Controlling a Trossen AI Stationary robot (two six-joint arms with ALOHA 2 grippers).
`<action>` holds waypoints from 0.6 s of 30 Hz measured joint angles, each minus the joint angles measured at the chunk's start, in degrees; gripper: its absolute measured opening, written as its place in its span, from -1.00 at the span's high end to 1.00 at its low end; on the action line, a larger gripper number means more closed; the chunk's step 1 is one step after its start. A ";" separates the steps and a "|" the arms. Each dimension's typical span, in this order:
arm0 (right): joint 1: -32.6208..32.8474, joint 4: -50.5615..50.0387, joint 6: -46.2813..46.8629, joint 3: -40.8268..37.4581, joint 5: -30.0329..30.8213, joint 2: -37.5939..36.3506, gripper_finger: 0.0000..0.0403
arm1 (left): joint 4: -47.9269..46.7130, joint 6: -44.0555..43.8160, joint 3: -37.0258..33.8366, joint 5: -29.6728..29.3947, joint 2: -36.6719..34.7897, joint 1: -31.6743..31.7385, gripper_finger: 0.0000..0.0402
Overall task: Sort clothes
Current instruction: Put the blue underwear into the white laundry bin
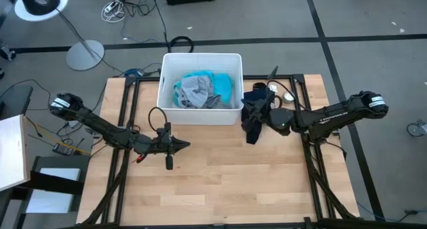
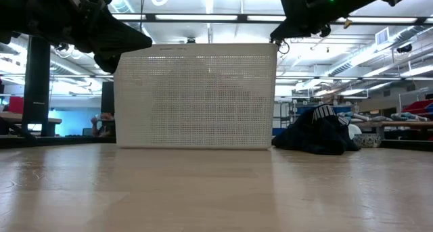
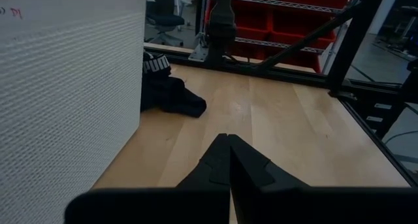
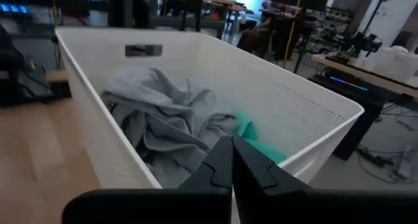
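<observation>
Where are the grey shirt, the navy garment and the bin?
grey shirt (image 4: 166,119): right wrist view, on its crumpled middle folds.
dark navy garment (image 1: 254,115): high view, on the heap's centre.
white bin (image 2: 196,97): low view, on its perforated front wall.

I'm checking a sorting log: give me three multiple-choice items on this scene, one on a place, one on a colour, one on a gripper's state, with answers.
1. Where does the dark navy garment lie?
A. in the bin
B. on the table beside the bin
C. in the left gripper

2. What colour is the shirt lying uppermost in the white bin?
A. grey
B. red
C. yellow

3. How does the left gripper stand?
A. wide open
B. shut on a sock
C. shut and empty

Answers: 1 B, it lies on the wood right of the bin; 2 A, the grey shirt covers the teal shirt; 3 C, its fingers meet with nothing between.
</observation>
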 joint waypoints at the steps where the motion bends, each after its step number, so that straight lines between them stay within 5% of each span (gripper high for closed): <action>1: 0.00 -0.67 -0.69 0.00 0.43 0.00 1.00 | 0.00 0.00 0.00 0.00 0.00 -0.01 0.99; 7: 2.48 -7.46 -0.66 0.00 13.64 -2.28 1.00 | -0.16 -0.09 0.00 0.00 0.00 -0.02 0.99; 13: 7.01 -13.32 9.65 0.00 28.47 -6.23 0.96 | -0.66 -0.11 0.00 -0.02 0.00 -0.02 0.99; 16: 8.16 -21.39 17.11 0.00 28.37 -9.33 0.92 | -0.73 -0.13 0.00 -0.02 0.00 -0.02 0.99; 18: 7.66 -29.30 26.82 0.02 22.74 -11.92 0.91 | -0.76 -0.13 0.00 -0.02 0.00 0.00 0.99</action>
